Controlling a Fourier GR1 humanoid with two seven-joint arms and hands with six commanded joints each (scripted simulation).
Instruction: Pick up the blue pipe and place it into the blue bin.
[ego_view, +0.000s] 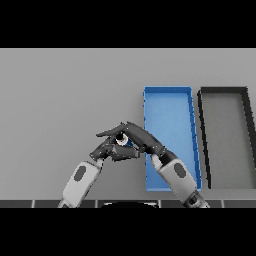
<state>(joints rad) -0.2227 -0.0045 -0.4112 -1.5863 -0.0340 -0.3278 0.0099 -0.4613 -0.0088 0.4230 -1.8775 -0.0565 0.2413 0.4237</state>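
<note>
Just below the middle of the frame the two dark hands meet over the grey table (60, 100). The right hand (142, 140) reaches in from the lower right, its white and grey forearm crossing the lower right corner of the blue bin (192, 140), and its fingers stretch leftward over a small object. That object is the blue pipe (123, 140): only a pale round end and a sliver of blue show between the fingers, so its full shape is hidden. The right hand's fingers and thumb appear curled round the pipe, gripping it. The pipe lies just left of the bin's left wall, outside the bin; whether it touches the table cannot be told.

The left hand (107, 151) comes up from the lower left and sits right against the right hand, just below and left of the pipe; its fingers look bent, but whether they hold anything cannot be told.

A black bin (202, 130) stands just beside the blue bin, at the right edge of the frame
</note>
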